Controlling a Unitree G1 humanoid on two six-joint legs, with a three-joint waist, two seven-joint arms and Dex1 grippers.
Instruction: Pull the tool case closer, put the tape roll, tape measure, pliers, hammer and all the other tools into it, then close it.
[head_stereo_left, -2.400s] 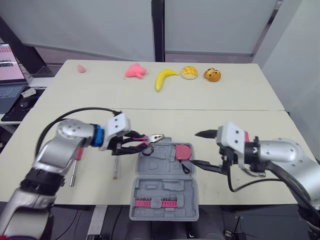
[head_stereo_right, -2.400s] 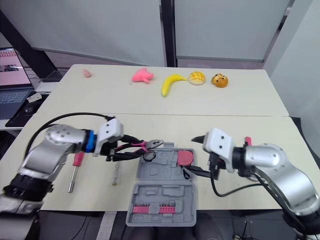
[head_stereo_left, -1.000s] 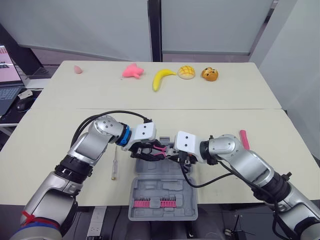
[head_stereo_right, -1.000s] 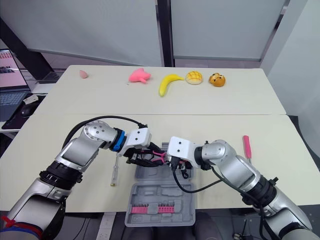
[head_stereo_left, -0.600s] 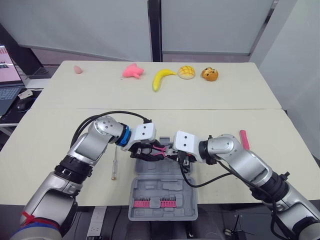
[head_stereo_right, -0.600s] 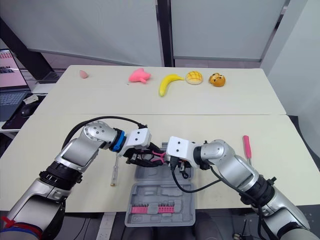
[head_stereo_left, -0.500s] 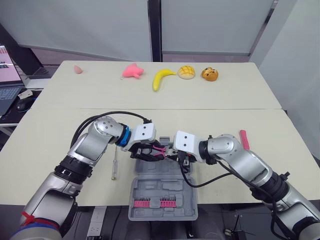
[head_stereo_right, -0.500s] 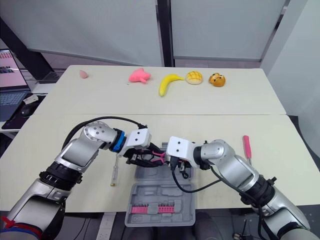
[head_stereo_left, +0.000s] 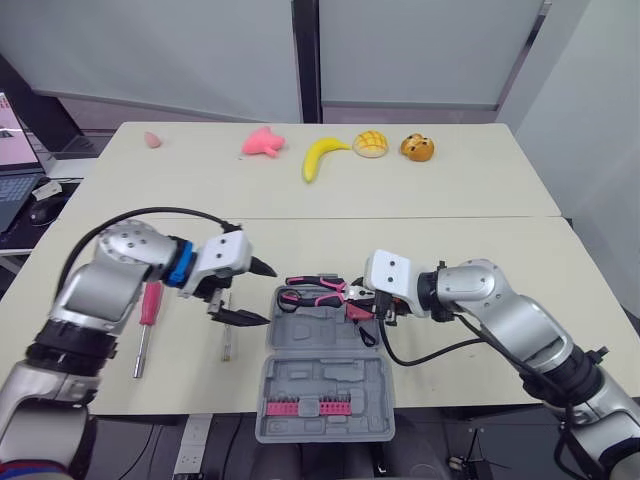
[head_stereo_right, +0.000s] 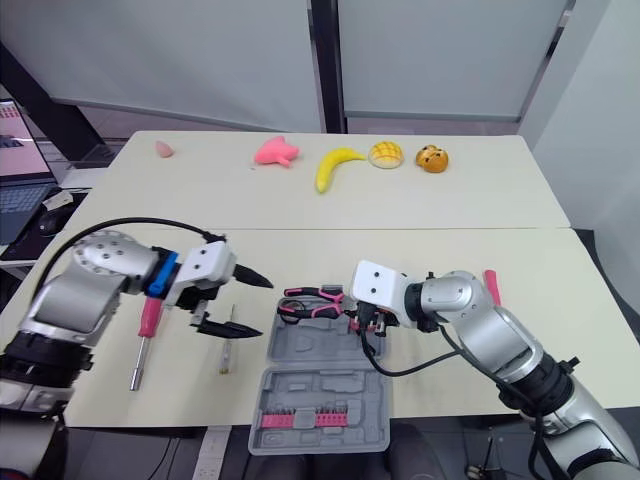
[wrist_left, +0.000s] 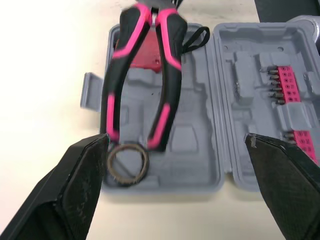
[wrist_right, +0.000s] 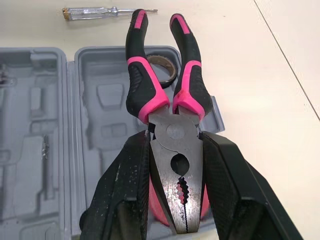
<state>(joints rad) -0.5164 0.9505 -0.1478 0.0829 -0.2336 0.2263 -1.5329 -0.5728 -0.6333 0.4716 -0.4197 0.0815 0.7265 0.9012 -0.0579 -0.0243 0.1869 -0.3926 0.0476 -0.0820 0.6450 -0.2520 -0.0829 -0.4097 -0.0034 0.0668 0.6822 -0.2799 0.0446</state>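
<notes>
Pliers (head_stereo_left: 318, 293) above the open case (head_stereo_left: 325, 395)
Right gripper (wrist_right: 175, 150) clamps their head; left gripper (head_stereo_left: 268, 295), fingers apart, hangs over a thin screwdriver (head_stereo_left: 227, 340) beside the case.

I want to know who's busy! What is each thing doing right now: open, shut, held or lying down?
Tool case: open, lying flat.
Pliers: held by the head, over the case.
Right pincer: shut on the pliers.
Left pincer: open, empty.
Tape roll: lying inside the case.
Red screwdriver: lying on the table.
</notes>
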